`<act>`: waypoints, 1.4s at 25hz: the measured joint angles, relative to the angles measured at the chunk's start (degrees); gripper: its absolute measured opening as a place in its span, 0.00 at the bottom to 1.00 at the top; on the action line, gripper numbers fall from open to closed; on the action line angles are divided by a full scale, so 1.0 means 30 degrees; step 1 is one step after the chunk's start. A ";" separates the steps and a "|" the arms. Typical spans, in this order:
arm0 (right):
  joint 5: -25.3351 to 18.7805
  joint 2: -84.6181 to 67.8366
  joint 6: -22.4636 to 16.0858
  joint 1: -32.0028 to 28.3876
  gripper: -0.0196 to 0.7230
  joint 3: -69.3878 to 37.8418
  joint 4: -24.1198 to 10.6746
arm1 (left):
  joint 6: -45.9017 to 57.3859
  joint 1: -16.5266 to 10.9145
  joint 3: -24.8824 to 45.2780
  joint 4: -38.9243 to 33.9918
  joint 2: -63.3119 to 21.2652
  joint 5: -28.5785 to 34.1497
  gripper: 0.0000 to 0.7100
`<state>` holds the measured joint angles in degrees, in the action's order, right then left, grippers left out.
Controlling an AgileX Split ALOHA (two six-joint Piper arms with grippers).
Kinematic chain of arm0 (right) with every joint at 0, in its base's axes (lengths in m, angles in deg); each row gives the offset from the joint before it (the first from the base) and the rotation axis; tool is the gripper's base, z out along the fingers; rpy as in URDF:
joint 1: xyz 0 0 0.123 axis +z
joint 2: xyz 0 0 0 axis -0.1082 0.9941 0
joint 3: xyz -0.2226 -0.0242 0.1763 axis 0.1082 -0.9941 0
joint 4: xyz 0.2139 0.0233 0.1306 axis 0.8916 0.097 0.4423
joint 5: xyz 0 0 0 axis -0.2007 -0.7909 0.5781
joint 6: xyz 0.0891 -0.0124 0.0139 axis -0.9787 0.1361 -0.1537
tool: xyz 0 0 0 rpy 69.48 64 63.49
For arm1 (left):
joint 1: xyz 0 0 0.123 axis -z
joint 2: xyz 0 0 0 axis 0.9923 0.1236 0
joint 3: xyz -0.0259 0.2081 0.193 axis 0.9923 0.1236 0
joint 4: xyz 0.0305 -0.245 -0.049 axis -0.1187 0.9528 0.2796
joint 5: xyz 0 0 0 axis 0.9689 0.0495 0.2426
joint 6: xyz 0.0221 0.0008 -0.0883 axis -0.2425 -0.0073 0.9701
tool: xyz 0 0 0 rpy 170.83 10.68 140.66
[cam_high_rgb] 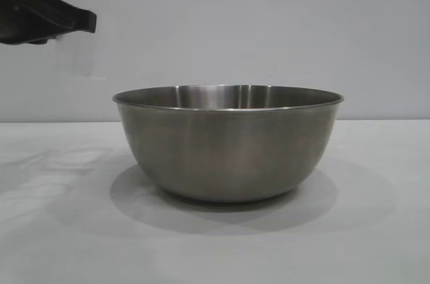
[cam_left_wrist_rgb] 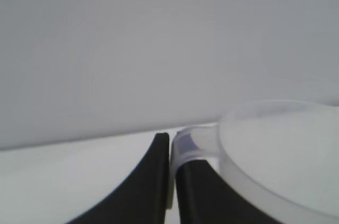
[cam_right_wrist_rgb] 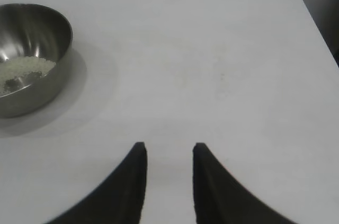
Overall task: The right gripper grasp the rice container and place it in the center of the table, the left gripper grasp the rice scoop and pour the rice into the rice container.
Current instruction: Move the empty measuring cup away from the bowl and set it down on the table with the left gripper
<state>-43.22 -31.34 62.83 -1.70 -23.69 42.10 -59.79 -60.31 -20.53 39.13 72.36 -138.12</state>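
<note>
Closest, in the middle of the counter (cam_high_rgb: 54, 230): the rice container (cam_high_rgb: 228, 143), standing flat and alone. Inside, a small pile of rice (cam_right_wrist_rgb: 24, 68) at the bottom. Could tip or slide from a bump on the rim, because of the round sides and small base. Could spill rice then.

Up and to the side of it, well apart: the left gripper (cam_high_rgb: 47, 15), squeezed tight on the loop handle (cam_left_wrist_rgb: 185, 144) of the rice scoop (cam_left_wrist_rgb: 280, 155). Hard to tell whether any rice is left in the scoop. Only a thin handle in that pinch, so a risk of the scoop twisting or slipping out on a fast swing. A drop from up there could mean a bounce and a roll off the counter, or grains thrown about. A low pass over the rice container could knock the rim.

Off to the other side, well apart from the rice container: the right gripper (cam_right_wrist_rgb: 168, 181), low over the counter, partly open, holding nothing. Safe there, out of the way.

Lots of bare counter all around the rice container for setting the scoop down. Farther off, a rounded corner and a side edge (cam_right_wrist_rgb: 318, 49). Best kept away from. Farthest back, a plain wall (cam_high_rgb: 269, 15).
</note>
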 joint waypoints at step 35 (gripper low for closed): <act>0.0000 0.0000 0.0000 0.0000 0.32 0.0000 0.0000 | 0.3679 0.0000 0.1412 -0.0501 0.4263 0.0000 0.07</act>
<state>-43.22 -31.34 62.83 -1.70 -23.69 42.10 -48.76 -60.31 -16.29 37.62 85.15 -138.12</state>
